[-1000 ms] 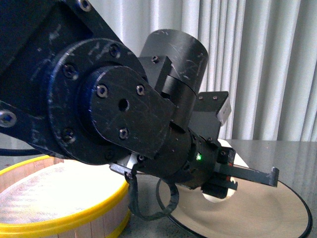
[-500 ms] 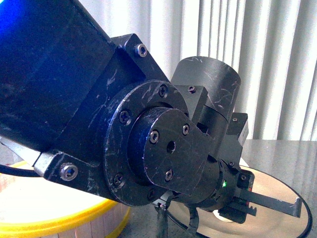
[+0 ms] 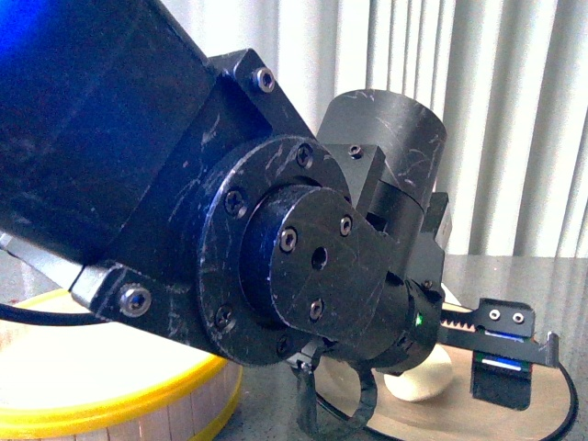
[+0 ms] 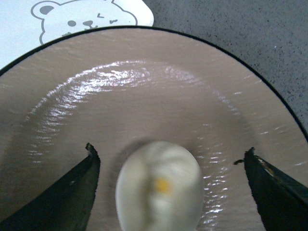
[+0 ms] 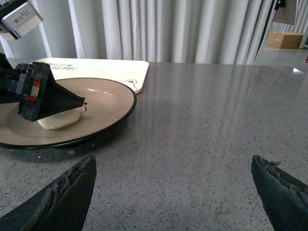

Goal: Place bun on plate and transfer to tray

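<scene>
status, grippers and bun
Left gripper open, straddling bun. Right gripper open over table. Bun on plate, tray beyond. Basket left of plate.

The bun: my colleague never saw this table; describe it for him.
On the grey speckled table lies a wide taupe plate with a thin black rim. On it, inside the open left gripper, sits the small cream-white bun, the only pale rounded lump there.

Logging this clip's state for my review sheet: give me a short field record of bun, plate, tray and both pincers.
bun: on the plate, inside the open left pincer, not gripped
plate: on the table, next to the tray
tray: bear print showing, beyond the plate
left pincer: open, over the plate
right pincer: open, empty, above the table
stage: bun plated; tray transfer not yet done
</scene>
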Motion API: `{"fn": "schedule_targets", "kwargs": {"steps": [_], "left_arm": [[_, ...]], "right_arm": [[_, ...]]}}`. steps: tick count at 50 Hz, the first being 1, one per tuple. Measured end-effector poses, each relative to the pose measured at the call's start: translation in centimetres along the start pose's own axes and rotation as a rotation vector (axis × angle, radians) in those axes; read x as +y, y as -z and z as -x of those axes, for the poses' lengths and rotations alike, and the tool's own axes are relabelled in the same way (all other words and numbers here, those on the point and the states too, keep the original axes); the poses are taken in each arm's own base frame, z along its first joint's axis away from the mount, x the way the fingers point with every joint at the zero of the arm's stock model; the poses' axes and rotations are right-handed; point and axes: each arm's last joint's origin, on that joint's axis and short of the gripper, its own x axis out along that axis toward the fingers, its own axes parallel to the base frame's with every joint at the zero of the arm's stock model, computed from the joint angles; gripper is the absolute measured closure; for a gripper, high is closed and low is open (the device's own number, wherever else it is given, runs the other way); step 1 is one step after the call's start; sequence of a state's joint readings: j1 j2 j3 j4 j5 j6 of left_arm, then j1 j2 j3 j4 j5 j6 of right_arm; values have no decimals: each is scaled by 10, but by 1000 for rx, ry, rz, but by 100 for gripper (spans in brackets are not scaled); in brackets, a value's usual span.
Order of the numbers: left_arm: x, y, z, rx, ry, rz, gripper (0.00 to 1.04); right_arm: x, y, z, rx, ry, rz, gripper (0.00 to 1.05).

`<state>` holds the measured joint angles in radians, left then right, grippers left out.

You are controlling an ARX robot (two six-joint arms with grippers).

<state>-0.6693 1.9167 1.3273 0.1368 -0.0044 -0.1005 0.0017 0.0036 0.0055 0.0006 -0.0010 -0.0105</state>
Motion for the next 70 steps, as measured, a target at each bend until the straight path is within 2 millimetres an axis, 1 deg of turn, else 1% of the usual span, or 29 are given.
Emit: {"fn": "schedule_targets", "kwargs": {"steps": [1,4,6,11,15,22,27,31,33,35,38,41,42,43,45,47,48,51,52,54,56,58,60,62,63,64,66,70], "left_arm": [[1,-1,0,-4,1,8,10],[3,-5,2,-7,11,23,5],[5,-8,4,-8,22,44,7],[12,-14,9,-26,13,72,7],[23,-22,15,-52,-18,92,7],[44,-34,19,-86,-90,144,7],[69,-46,25,-119,-169,191,7],[109,-62,37,-138,-343,260,7],[134,-69,48,-133,-458,311,7],[151,-72,55,-149,-530,327,7],[164,-72,61,-158,-573,345,7],[166,-72,61,-161,-582,340,7],[166,-71,62,-201,-592,315,10],[166,-68,63,-256,-599,273,15],[165,-64,66,-310,-597,232,19],[162,-54,76,-393,-589,176,27],[161,-51,79,-407,-587,164,29],[156,-35,98,-477,-580,113,40],[156,-32,101,-484,-582,104,42],[155,-20,115,-512,-586,89,49],[155,-11,125,-523,-596,81,54],[156,1,136,-526,-609,73,61],[157,19,147,-516,-626,73,70],[158,41,157,-490,-640,76,81],[157,51,161,-479,-640,78,86],[156,55,163,-473,-638,77,89],[151,71,172,-462,-625,73,101],[145,88,186,-465,-616,64,101]], "right_arm": [[0,0,0,0,0,0,9],[0,0,0,0,0,0,9],[0,0,0,0,0,0,9],[0,0,0,0,0,0,9],[0,0,0,0,0,0,9],[0,0,0,0,0,0,9],[0,0,0,0,0,0,9],[0,0,0,0,0,0,9],[0,0,0,0,0,0,9],[0,0,0,0,0,0,9],[0,0,0,0,1,0,9],[0,0,0,0,-1,0,9],[0,0,0,0,-1,0,9],[0,0,0,0,-1,0,9],[0,0,0,0,0,0,9],[0,0,0,0,0,0,9],[0,0,0,0,3,0,9],[0,0,0,0,3,0,9],[0,0,0,0,2,0,9],[0,0,0,0,3,0,9],[0,0,0,0,2,0,9],[0,0,0,0,2,0,9],[0,0,0,0,2,0,9],[0,0,0,0,2,0,9],[0,0,0,0,2,0,9],[0,0,0,0,2,0,9],[0,0,0,0,1,0,9],[0,0,0,0,2,0,9]]}}
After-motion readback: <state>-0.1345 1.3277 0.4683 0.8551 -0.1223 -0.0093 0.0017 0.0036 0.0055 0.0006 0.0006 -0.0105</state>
